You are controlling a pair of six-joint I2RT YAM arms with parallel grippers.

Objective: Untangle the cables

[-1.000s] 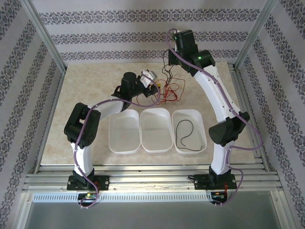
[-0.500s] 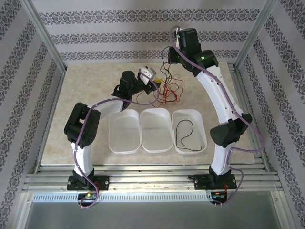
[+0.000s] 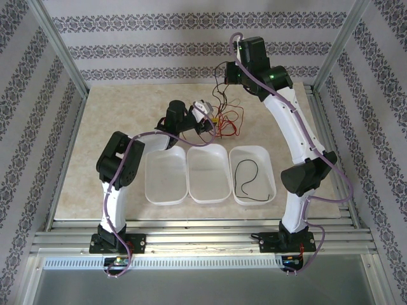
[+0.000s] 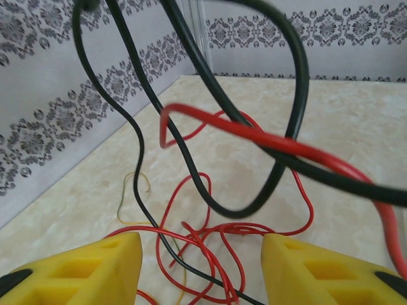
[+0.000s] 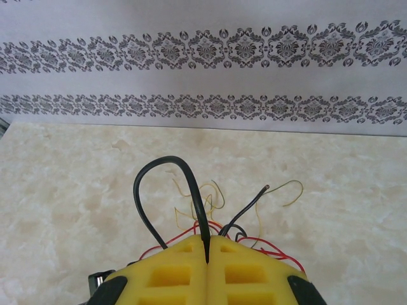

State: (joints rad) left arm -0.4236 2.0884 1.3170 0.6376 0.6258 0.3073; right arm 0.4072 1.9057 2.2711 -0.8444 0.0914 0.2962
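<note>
Condition of the cables (image 3: 224, 117): a mixed knot of red, black and pale yellow strands. Its lower part lies on the desk (image 3: 108, 127) beyond the three white trays (image 3: 166, 203), and its upper part is lifted off the surface. Your right pincer (image 5: 208, 244) is clenched, with a black cable (image 5: 145, 184) pinched in the seam between its yellow fingers and arching up out of them. The raised part of the knot hangs from that hold. Your left pincer (image 4: 200, 248) is released, its fingers wide apart low over the desk. Red loops (image 4: 210, 235) and one thin black strand lie between them, but nothing is gripped. A separate black wire (image 3: 245, 181) lies alone in the right-hand tray.

Handling: treat these strands as very light and limp, with just enough spring to hold their curls; they hang in open loops rather than dropping straight. The insulation looks smooth, so expect a strand to slide through a loose hold and to snag where loops cross. A hard pull is likely to tighten the knot rather than free it.

Where to take hold: pick one strand only, at a free stretch clear of crossings. The red loop on the desk between your left fingers is the nearest candidate. The pale yellow strand (image 5: 206, 190) is the thinnest, and from the wrist view it is hard to tell where it ends, so leave it until the rest is thinned out
</note>
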